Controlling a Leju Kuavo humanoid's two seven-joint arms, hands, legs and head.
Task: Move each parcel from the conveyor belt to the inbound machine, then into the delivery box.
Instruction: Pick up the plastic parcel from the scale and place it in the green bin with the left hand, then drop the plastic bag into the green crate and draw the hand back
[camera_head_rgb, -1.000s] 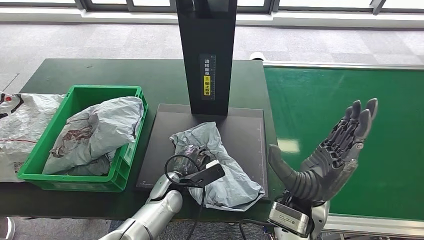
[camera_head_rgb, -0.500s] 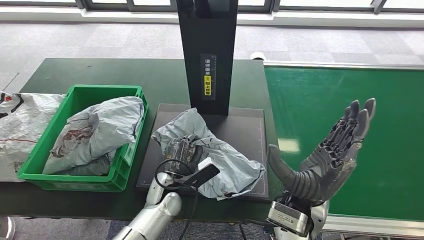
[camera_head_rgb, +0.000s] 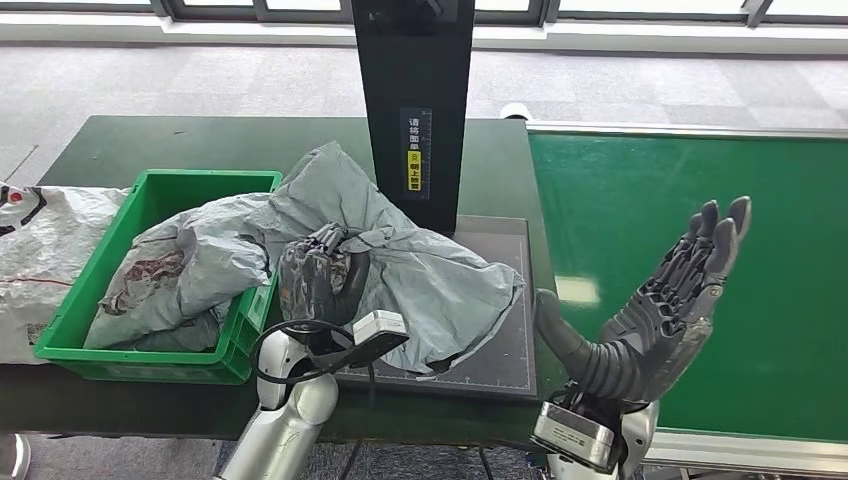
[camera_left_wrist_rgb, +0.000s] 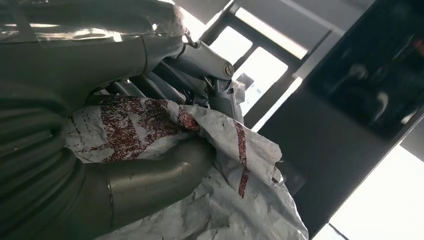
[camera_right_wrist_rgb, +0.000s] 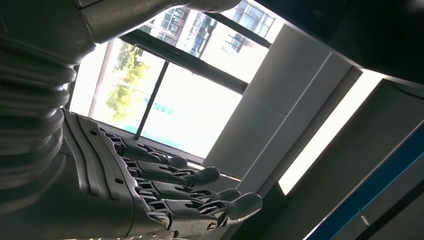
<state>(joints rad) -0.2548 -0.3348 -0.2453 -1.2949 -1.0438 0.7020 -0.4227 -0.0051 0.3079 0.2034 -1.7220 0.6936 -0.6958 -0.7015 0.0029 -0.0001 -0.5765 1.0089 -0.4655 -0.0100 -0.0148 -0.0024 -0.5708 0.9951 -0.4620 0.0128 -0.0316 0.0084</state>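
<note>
Table (camera_head_rgb: 140, 140): dark green top, carrying the inbound machine and the delivery box; meets the conveyor belt on its right side.
Conveyor belt (camera_head_rgb: 640, 190): bright green surface with a pale metal rim, just beside the table, under the right hand.
Inbound machine (camera_head_rgb: 500, 330): flat black plate on the table between box and belt, with a tall black column (camera_head_rgb: 415, 100) at its far edge bearing a small yellow and white label.
Delivery box (camera_head_rgb: 140, 190): green plastic crate on the left part of the table, just beside the black plate, holding a crumpled grey parcel.
White sack (camera_head_rgb: 40, 250): crumpled, with red and black print, left of the crate, touching its outer wall.
Held parcel (camera_head_rgb: 440, 285): grey plastic mailer, lifted and bunched; upper flap raised against the column, left edge hanging over the crate's far right corner, right part draped above the plate. Red-printed pale inner face (camera_left_wrist_rgb: 150, 125) visible in the left wrist view.
Boxed parcel (camera_head_rgb: 190, 260): grey mailer lying in the crate, touching the held one at the rim.
Right hand (camera_head_rgb: 655, 310): raised above the belt's near edge, upright, fingers spread and straight, holding nothing.
Left hand (camera_head_rgb: 315, 275): closed around a bunch of the held parcel, thumb (camera_left_wrist_rgb: 150, 182) pressing into the wrap.
</note>
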